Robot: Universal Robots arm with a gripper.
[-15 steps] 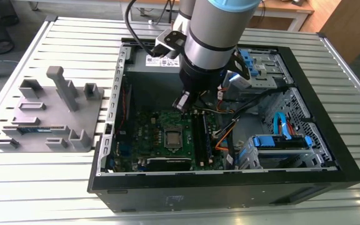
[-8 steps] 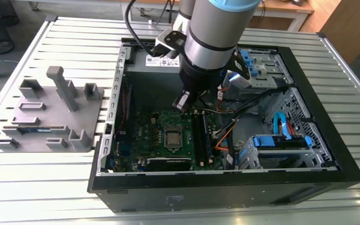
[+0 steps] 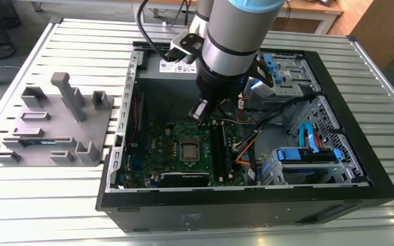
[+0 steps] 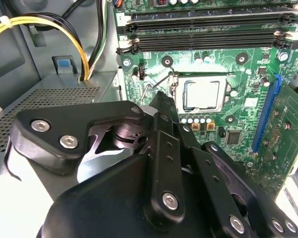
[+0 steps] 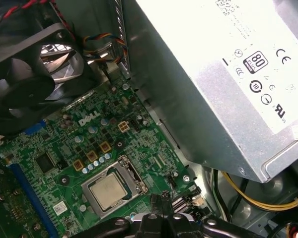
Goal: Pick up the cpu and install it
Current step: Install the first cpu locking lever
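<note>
The cpu (image 3: 189, 150) is a small silver square lying flat in the socket of the green motherboard (image 3: 162, 138), inside the open computer case. It also shows in both wrist views, the cpu (image 4: 203, 94) and the cpu (image 5: 108, 191) framed by the socket's metal bracket. My gripper (image 3: 198, 114) hangs above the board, a little off to one side of the socket and apart from the chip. Its black fingers (image 4: 160, 101) come together to a narrow tip with nothing between them. In the first wrist view the gripper (image 5: 164, 198) tip sits just beside the socket.
A large grey metal power supply (image 5: 213, 74) with a white label stands close by the arm. A black fan (image 5: 35, 74), memory slots (image 4: 203, 29) and yellow cables (image 4: 39, 27) surround the socket. A grey fixture tray (image 3: 53, 123) lies outside the case on the exterior view's left.
</note>
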